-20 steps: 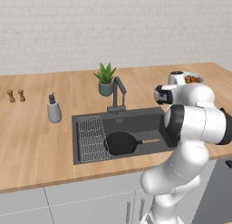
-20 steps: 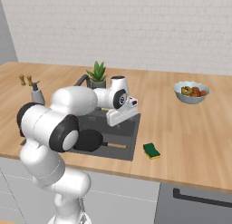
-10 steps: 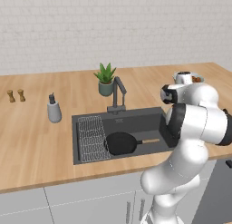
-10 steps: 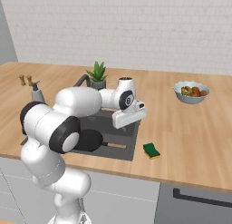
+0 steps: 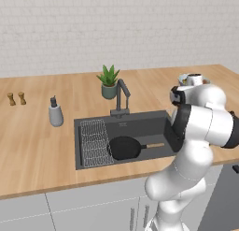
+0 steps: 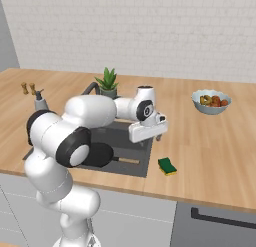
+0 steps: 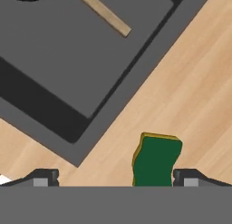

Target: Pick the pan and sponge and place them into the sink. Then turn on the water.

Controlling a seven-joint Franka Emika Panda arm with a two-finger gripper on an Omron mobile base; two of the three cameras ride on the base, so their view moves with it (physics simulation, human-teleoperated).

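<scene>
The black pan lies flat in the dark-grey sink, its wooden handle pointing right; the handle's end also shows from the hand. On the wooden counter just right of the sink's front corner rests the green and yellow sponge. My gripper hovers open over the sink's right rim, up and left of the sponge. From the hand, the sponge sits close to the right fingertip, and the gripper holds nothing. No water runs from the faucet.
A wire rack fills the sink's left side. Behind the faucet stands a potted plant. A soap dispenser and two shakers are on the left counter. A fruit bowl sits at the back right.
The hand has swung right from above the sink basin to its right rim, closer to the sponge. Pan and sponge have stayed put.
</scene>
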